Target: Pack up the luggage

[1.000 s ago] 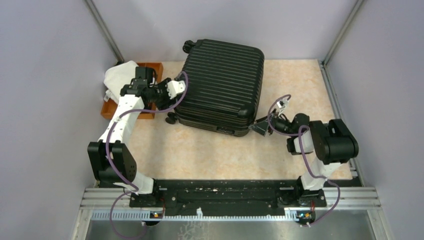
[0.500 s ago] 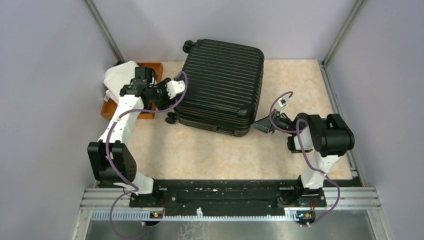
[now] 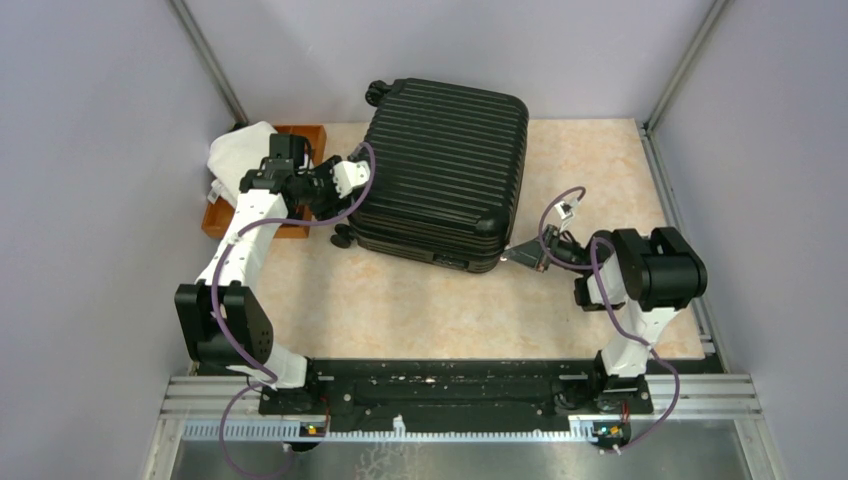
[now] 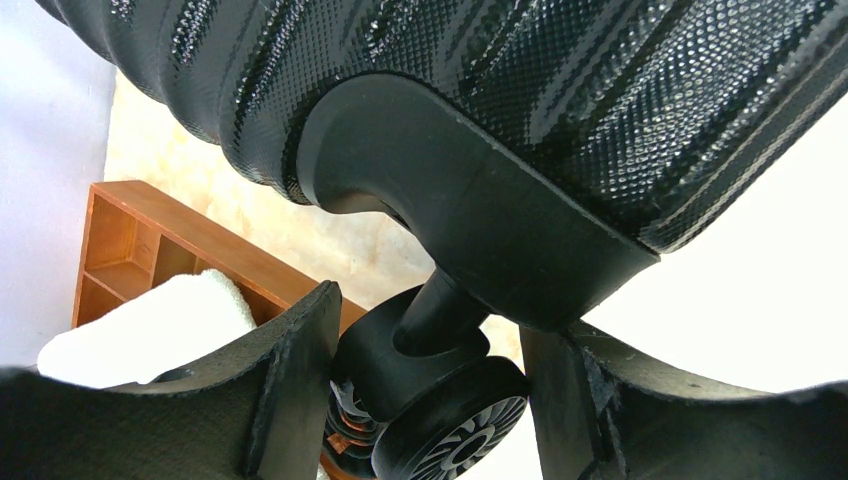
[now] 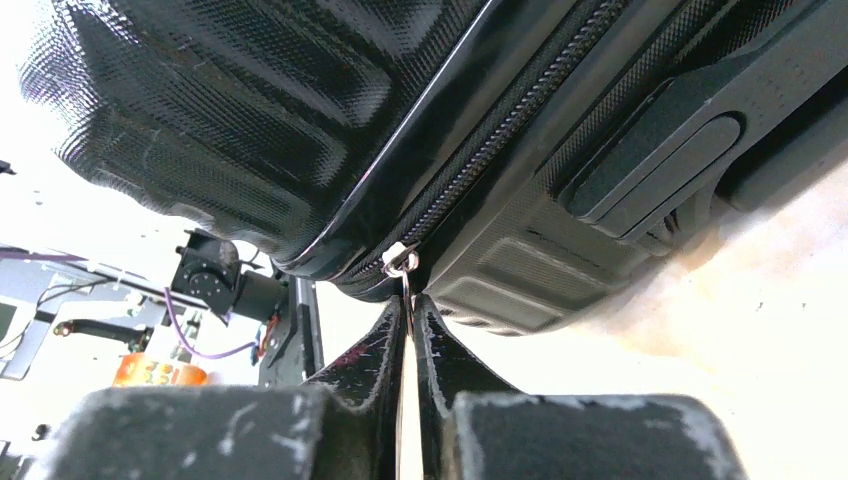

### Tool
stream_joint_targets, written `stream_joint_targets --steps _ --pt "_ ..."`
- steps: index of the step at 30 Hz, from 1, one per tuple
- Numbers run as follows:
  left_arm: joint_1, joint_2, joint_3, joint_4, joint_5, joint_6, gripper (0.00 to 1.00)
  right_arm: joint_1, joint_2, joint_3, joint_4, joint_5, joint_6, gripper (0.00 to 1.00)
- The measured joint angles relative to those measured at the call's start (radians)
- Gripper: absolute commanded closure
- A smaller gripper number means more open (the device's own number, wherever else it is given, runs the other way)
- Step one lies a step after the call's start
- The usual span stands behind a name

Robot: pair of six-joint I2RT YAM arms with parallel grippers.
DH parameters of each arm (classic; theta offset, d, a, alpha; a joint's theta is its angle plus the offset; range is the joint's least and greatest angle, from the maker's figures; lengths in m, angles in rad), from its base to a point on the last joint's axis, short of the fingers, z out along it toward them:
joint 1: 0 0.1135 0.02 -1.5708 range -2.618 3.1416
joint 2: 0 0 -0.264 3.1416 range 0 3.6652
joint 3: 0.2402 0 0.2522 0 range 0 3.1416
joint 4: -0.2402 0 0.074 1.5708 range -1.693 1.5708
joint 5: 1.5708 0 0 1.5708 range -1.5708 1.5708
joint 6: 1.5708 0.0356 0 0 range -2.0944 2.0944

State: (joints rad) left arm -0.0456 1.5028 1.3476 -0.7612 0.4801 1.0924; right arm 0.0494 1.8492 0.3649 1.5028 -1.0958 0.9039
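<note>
Right gripper (image 5: pixel 408 330) is pinched on the zip pull (image 5: pixel 404 266) at the luggage's (image 3: pixel 445 170) near right corner, so drag it along the seam, not outward. Left side, left gripper (image 4: pixel 430 400) sits open around a wheel (image 4: pixel 450 425), bracing.

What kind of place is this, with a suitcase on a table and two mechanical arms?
Most likely a robot test booth in a lab, not a home: plain grey walls with metal corner posts enclose a small table, and two arms are bolted to a metal rail at its near edge, working on the luggage.
</note>
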Motion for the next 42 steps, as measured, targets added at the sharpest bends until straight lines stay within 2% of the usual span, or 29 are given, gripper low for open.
stream_joint_targets --steps 7,13,16,18,19,21,24,32,42 --pt "0.001 0.0 0.0 -0.001 0.005 -0.006 0.85 0.002 -0.024 -0.029 0.003 0.04 -0.002 1.0" --pt "0.004 0.0 0.0 -0.002 0.013 -0.032 0.86 0.017 -0.154 -0.108 -0.036 0.138 -0.026 1.0" --pt "0.006 0.0 0.002 -0.003 0.016 -0.055 0.87 0.049 -0.275 -0.123 -0.202 0.208 -0.138 1.0" --pt "0.006 0.0 0.003 -0.003 0.018 -0.07 0.87 0.097 -0.395 -0.111 -0.425 0.277 -0.264 1.0" --pt "0.006 0.0 0.004 -0.003 0.018 -0.075 0.87 0.138 -0.467 -0.096 -0.565 0.337 -0.341 1.0" --pt "0.009 0.0 0.004 -0.003 0.016 -0.078 0.88 0.197 -0.563 -0.075 -0.742 0.44 -0.441 1.0" --pt "0.011 -0.005 0.002 -0.001 0.015 -0.092 0.9 0.277 -0.692 -0.063 -0.931 0.605 -0.535 1.0" --pt "-0.026 -0.075 -0.066 0.014 -0.007 -0.167 0.95 0.448 -1.001 -0.137 -1.13 0.902 -0.607 1.0" --pt "-0.114 -0.141 -0.115 0.004 -0.061 -0.269 0.96 0.709 -1.03 -0.132 -1.182 1.158 -0.633 1.0"
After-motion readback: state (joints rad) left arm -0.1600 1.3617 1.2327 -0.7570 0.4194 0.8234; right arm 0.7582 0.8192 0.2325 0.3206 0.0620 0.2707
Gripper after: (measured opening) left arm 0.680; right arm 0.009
